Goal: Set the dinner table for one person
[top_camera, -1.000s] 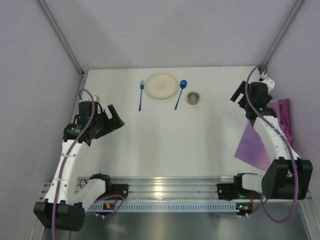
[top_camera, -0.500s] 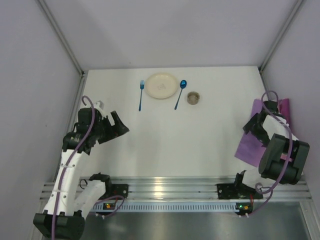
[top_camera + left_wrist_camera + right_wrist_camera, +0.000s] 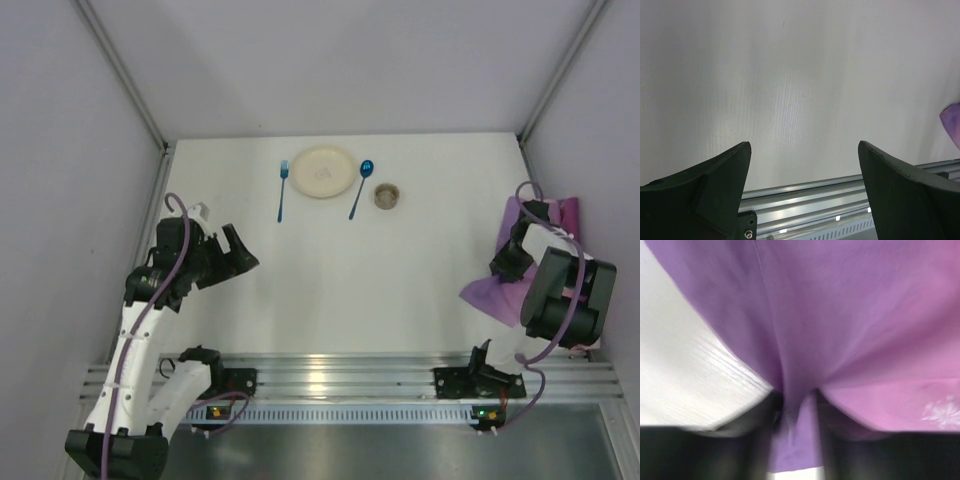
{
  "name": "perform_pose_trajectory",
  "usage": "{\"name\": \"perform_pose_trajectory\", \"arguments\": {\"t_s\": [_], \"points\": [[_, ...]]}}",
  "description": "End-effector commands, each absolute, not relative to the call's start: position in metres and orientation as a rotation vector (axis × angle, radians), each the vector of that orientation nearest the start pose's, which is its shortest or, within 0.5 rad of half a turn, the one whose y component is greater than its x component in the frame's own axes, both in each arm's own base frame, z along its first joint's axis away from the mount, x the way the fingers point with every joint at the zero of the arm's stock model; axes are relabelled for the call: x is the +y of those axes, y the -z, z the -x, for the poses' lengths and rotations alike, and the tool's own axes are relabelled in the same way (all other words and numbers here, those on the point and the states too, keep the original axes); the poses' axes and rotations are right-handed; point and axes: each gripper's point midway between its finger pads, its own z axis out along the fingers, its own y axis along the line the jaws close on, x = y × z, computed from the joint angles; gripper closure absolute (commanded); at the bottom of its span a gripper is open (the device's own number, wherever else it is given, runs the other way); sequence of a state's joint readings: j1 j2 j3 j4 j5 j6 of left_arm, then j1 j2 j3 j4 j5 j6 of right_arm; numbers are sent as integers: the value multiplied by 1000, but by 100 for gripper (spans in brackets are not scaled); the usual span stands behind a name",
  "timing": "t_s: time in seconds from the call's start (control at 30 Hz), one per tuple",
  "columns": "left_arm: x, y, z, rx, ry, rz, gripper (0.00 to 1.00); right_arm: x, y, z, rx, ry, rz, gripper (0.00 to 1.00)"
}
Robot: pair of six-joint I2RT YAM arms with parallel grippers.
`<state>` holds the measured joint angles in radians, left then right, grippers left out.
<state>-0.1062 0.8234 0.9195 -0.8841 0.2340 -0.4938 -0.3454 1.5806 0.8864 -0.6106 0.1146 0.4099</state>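
The dinner table (image 3: 400,260) is a wide white top. A purple placemat (image 3: 487,293) lies bunched at its right edge. In the right wrist view a fold of the placemat (image 3: 865,315) runs down between the fingers, and my right gripper (image 3: 796,407) is shut on it. From above, that right gripper (image 3: 505,262) sits low over the mat's left part. Over bare table at the left, my left gripper (image 3: 240,252) is open, and the left wrist view shows the left gripper (image 3: 804,146) with nothing between its fingers.
Along the far edge lie a blue fork (image 3: 282,190), a cream plate (image 3: 323,171), a blue spoon (image 3: 360,188) and a small tan cup (image 3: 387,195). A ribbed aluminium rail (image 3: 340,372) runs along the near edge. Grey walls close in both sides.
My right arm swung back from the far right corner down onto the placemat and its gripper closed on a fold, rumpling the mat. The left arm shifted slightly toward the near side.
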Motion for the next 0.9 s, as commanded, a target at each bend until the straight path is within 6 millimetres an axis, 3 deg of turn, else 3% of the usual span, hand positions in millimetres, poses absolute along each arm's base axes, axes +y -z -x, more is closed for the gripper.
{"name": "perform_pose_trajectory", "arguments": {"t_s": [0.0,0.07,0.1,0.2,0.23,0.3,0.33,0.4,0.43,0.5,0.53,0.7,0.87], "points": [[-80,-193,-211,2371,538,331,7,-71,9,-264,2701,36,-1059,81],[-80,-194,-212,2366,541,335,7,-55,9,-265,2711,13,-1026,100],[-81,-194,-212,2368,543,334,7,-47,7,-266,2716,3,-1004,100],[-79,-195,-213,2365,528,338,7,0,-8,-270,2742,-39,-854,100],[-77,-198,-213,2356,520,338,7,36,-14,-268,2778,-70,-704,100],[-74,-199,-214,2357,496,344,7,72,-34,-263,2772,-109,-650,100],[-71,-203,-214,2353,473,347,7,106,-49,-253,2773,-148,-584,100],[-68,-207,-215,2345,456,347,7,141,-65,-242,2763,-215,-520,100],[-67,-212,-216,2334,446,346,7,169,-73,-227,2775,-257,-424,100],[-66,-215,-217,2328,444,346,7,201,-91,-219,2750,-332,-439,100],[-66,-217,-218,2324,440,345,7,224,-96,-204,2765,-368,-363,100],[-66,-217,-217,2321,440,346,7,301,-116,-186,2761,-502,-273,100],[-64,-220,-215,2317,434,346,7,375,-134,-192,2755,-658,-204,100]]}}
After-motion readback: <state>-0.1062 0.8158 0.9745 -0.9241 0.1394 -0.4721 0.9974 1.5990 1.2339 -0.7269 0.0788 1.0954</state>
